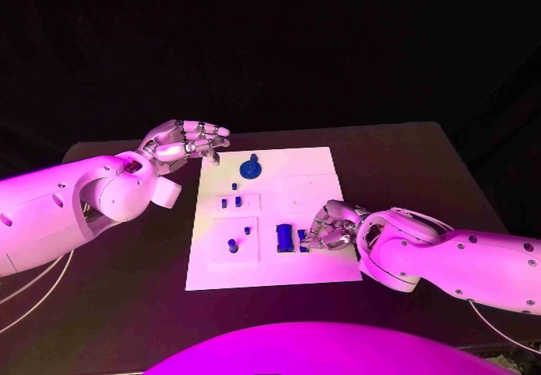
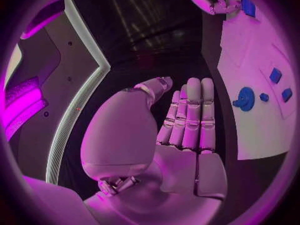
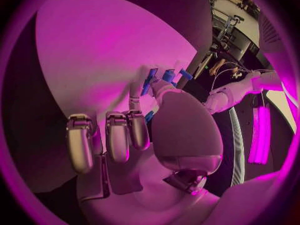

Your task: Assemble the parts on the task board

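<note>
While left hand [image 1: 186, 142] fingers [image 2: 190, 112] extend, right hand [image 1: 329, 226] pinches part [image 1: 302, 240]

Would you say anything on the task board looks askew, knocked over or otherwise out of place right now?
Nothing stands out. The task board lies flat on the table, the blue parts sit on it, the round blue part near its far edge. The right hand is at the part near its fingers.

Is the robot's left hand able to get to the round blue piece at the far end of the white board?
Probably yes. The left hand hovers at the task board's far left corner, holding nothing, fingers straight. The round blue part lies just beside it, with nothing in between.
</note>
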`<action>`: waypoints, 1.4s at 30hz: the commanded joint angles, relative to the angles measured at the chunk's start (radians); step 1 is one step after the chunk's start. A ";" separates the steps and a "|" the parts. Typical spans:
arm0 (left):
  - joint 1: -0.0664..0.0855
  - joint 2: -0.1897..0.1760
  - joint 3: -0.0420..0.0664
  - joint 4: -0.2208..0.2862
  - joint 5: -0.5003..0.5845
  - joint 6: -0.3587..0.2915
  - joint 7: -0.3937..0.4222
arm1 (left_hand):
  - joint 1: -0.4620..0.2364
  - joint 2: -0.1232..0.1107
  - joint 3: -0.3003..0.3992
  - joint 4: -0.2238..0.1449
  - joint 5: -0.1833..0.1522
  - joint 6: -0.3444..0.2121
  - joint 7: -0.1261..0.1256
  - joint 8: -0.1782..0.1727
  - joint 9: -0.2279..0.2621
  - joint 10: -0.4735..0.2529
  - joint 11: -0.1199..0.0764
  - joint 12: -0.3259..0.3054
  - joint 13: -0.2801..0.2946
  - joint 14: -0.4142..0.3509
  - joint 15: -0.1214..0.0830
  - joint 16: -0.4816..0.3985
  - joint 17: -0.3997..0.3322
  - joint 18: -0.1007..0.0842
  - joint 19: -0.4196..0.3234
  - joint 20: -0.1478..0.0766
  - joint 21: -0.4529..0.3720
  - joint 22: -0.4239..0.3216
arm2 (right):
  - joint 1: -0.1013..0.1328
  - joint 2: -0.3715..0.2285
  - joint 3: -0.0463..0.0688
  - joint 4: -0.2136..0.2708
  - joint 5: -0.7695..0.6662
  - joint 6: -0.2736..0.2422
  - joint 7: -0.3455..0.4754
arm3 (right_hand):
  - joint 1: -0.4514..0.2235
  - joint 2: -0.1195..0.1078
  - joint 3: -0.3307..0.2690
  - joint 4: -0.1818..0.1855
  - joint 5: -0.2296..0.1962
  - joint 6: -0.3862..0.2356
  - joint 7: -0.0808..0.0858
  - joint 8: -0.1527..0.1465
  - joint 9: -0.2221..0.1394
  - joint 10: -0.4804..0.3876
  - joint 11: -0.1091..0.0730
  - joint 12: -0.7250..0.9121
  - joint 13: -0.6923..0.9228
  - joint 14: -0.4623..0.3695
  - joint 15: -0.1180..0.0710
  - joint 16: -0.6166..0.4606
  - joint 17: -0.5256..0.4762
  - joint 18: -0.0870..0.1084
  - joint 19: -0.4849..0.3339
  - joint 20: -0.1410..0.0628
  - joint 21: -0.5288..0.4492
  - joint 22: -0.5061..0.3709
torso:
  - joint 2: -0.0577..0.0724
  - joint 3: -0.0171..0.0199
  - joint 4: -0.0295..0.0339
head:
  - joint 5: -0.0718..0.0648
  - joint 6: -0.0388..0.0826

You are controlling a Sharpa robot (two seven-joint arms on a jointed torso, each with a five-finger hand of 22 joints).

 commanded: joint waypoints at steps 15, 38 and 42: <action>0.000 0.003 0.000 -0.004 0.013 -0.003 0.008 | -0.003 0.016 -0.001 0.011 0.001 -0.006 0.001 0.007 -0.002 -0.008 -0.003 0.008 0.001 -0.001 0.004 -0.006 -0.001 0.006 0.004 0.000 -0.008 -0.002 | 0.019 -0.053 0.002 0.019 0.126 -0.094 0.203 | -0.012 -0.006 -0.046 0.019 0.002 -0.047 0.023 -0.029 -0.014 0.042 0.016 -0.032 0.180 0.090 0.011 -0.005 0.197 0.003 0.090 0.008 -0.044 0.250 | -0.006 -0.0027 -0.0035 | -0.001 0.012; -0.008 0.143 -0.010 -0.221 0.246 -0.182 0.175 | 0.020 -0.003 -0.144 0.160 -0.003 -0.081 -0.046 0.014 -0.047 -0.089 0.039 -0.132 -0.096 -0.360 0.121 -0.609 -0.236 -0.046 -0.283 0.133 -0.684 -0.425 | 0.129 0.124 0.030 -0.528 1.047 -0.098 0.941 | 0.151 0.049 -0.085 0.016 0.000 -0.250 0.147 -0.089 -0.055 -0.547 0.143 -1.064 -0.646 -0.430 0.147 -0.892 -0.730 0.176 -0.439 0.130 -1.418 -0.376 | -0.064 -0.0174 -0.0156 | 0.005 0.127; -0.009 0.180 -0.010 -0.281 0.272 -0.208 0.198 | 0.032 0.012 -0.202 0.181 -0.002 -0.124 -0.056 -0.024 -0.076 -0.142 0.022 -0.206 -0.097 -0.473 0.111 -0.753 -0.283 -0.086 -0.309 0.132 -0.743 -0.481 | 0.130 0.161 0.034 -0.598 1.102 -0.061 0.966 | 0.172 0.053 -0.085 0.010 -0.006 -0.255 0.167 -0.128 -0.102 -0.548 0.175 -1.196 -0.887 -0.488 0.184 -1.110 -0.856 0.174 -0.496 0.185 -1.504 -0.567 | -0.066 -0.0135 -0.0153 | 0.012 0.149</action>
